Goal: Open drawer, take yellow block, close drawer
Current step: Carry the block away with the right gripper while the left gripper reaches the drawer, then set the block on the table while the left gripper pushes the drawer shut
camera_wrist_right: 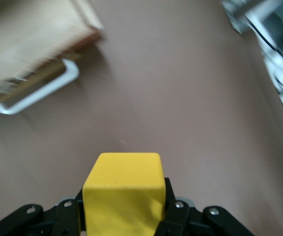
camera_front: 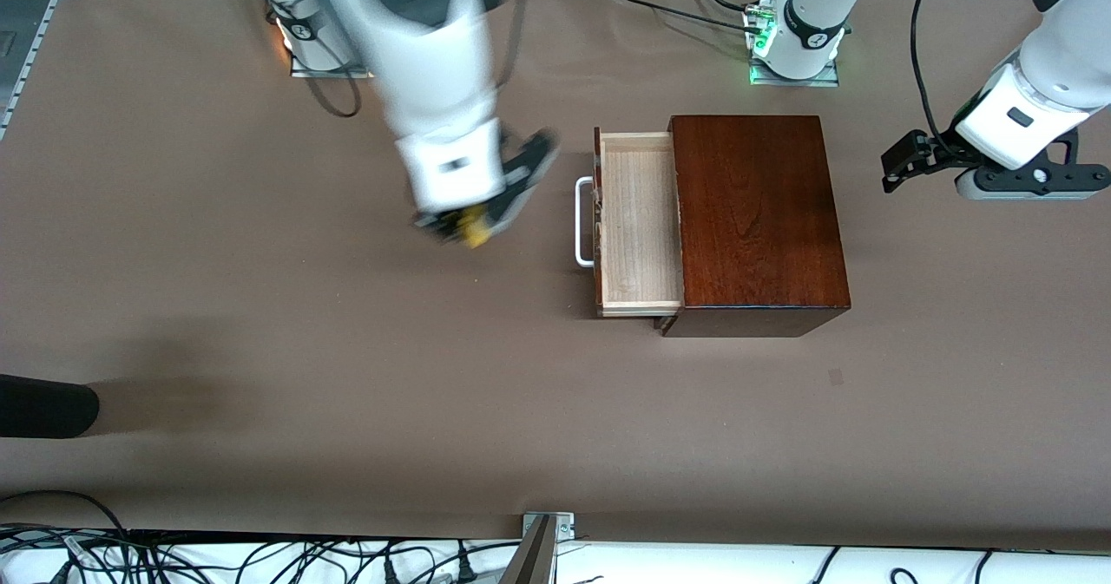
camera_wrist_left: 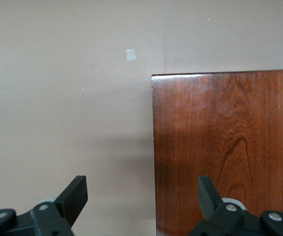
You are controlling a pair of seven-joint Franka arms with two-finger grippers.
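Table (camera_front: 260, 324) of brown bears open drawer (camera_front: 638, 224); right hand (camera_front: 473, 224) clamps yellow block (camera_wrist_right: 123, 194), left hand (camera_wrist_left: 142, 196) spread.

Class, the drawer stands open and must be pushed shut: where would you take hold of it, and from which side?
Take the drawer by its white bar handle. It stands proud of the dark front, toward the right arm's end of the table, so come from that end. The right gripper is shut on the yellow block; the left gripper waits open over the box's edge.
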